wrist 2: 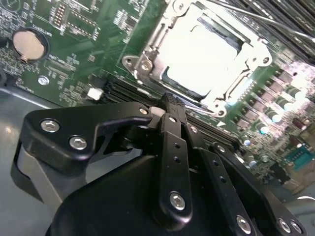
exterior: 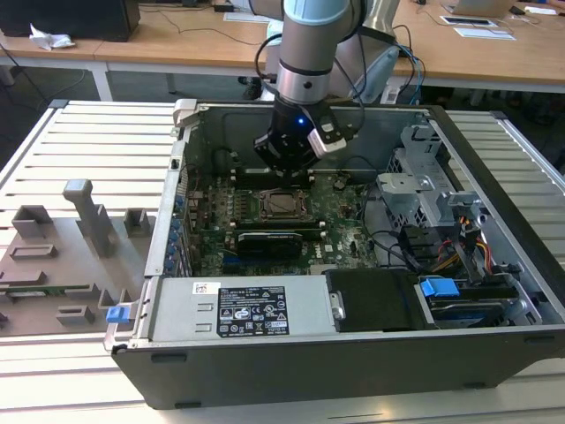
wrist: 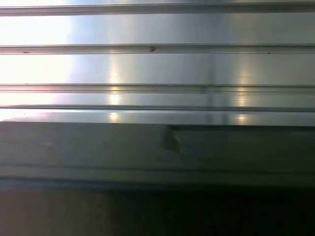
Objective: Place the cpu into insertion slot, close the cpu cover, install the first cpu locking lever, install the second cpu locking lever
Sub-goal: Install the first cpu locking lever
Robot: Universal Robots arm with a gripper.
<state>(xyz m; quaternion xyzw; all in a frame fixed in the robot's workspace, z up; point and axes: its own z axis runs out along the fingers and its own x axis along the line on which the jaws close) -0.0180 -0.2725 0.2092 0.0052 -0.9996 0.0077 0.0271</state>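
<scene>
I see the cpu point(wrist 2: 204, 51) seated in the insertion slot point(exterior: 281, 202) on the green motherboard point(wrist 2: 83, 44), its top glared white. The gripper point(wrist 2: 170, 101) hangs just beside it, jaws together, holding nothing.

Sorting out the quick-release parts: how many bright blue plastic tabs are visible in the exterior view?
2. One blue tab sits at the case's front corner on the exterior view's left; the other is by the drive bay on its right. More may be hidden.

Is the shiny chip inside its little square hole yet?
Yes, in. The cpu lies flat inside the insertion slot, with the cpu cover framing it. The gripper hovers beside it.
</scene>
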